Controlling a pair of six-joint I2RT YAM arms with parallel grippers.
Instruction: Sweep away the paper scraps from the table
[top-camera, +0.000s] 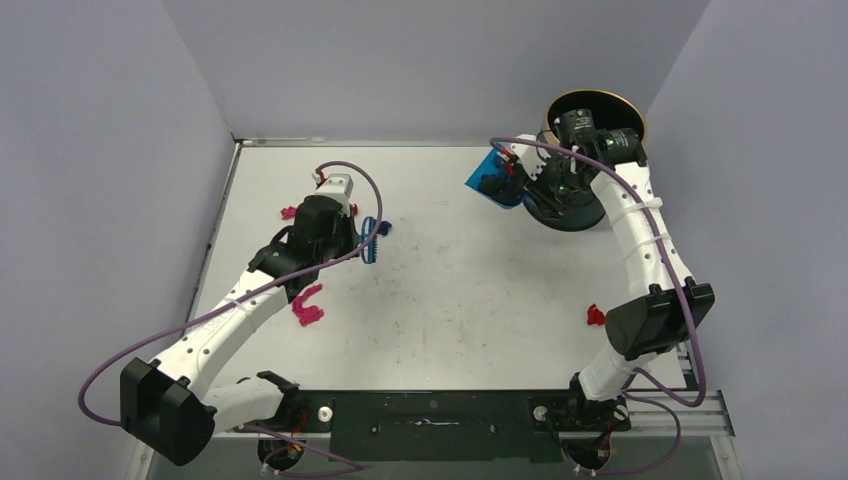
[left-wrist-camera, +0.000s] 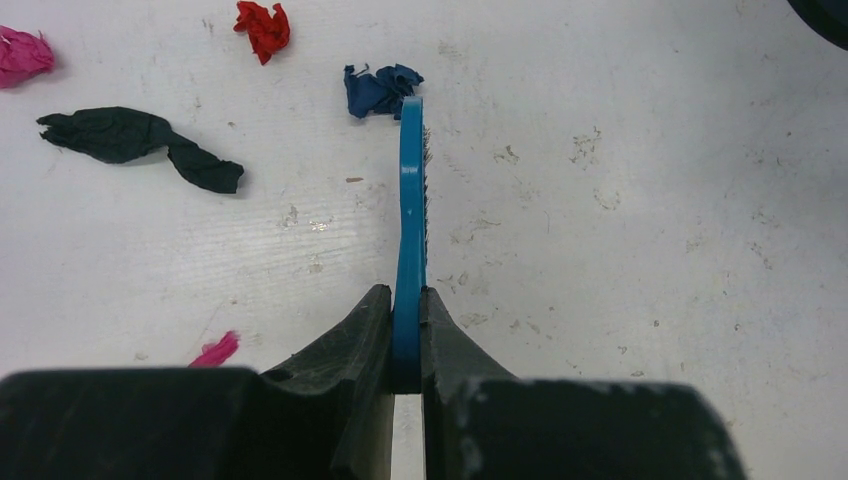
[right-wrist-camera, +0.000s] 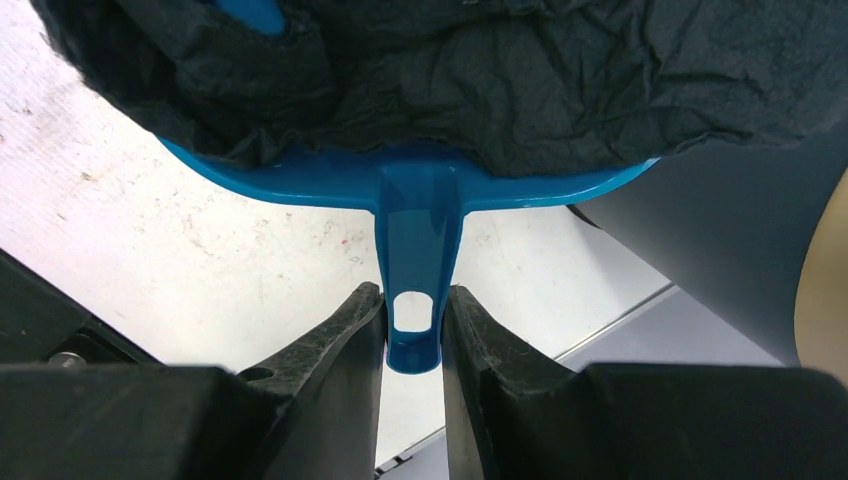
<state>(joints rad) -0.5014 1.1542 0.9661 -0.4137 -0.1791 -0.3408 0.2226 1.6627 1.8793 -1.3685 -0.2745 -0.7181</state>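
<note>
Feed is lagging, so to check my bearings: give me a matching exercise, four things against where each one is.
1 brush
2 dustpan
3 dark blue scrap
4 black scrap

A handle clamped in the right gripper
B on the table at the brush's far tip
C clamped on edge in the left gripper
D on the table, left of the brush in the left wrist view

Pairs: 1-C, 2-A, 3-B, 4-D

My left jaws and right jaws are black. Between the left jaws the brush (left-wrist-camera: 408, 200) is bright blue. Ahead and to their left lie a red scrap (left-wrist-camera: 263, 28), a dark blue scrap (left-wrist-camera: 380, 88), a black scrap (left-wrist-camera: 135, 140) and a magenta-pink scrap (left-wrist-camera: 22, 55) on an off-white tabletop (left-wrist-camera: 620, 250) flecked grey. Between the right jaws the dustpan (right-wrist-camera: 420, 180) is glossy blue.
</note>
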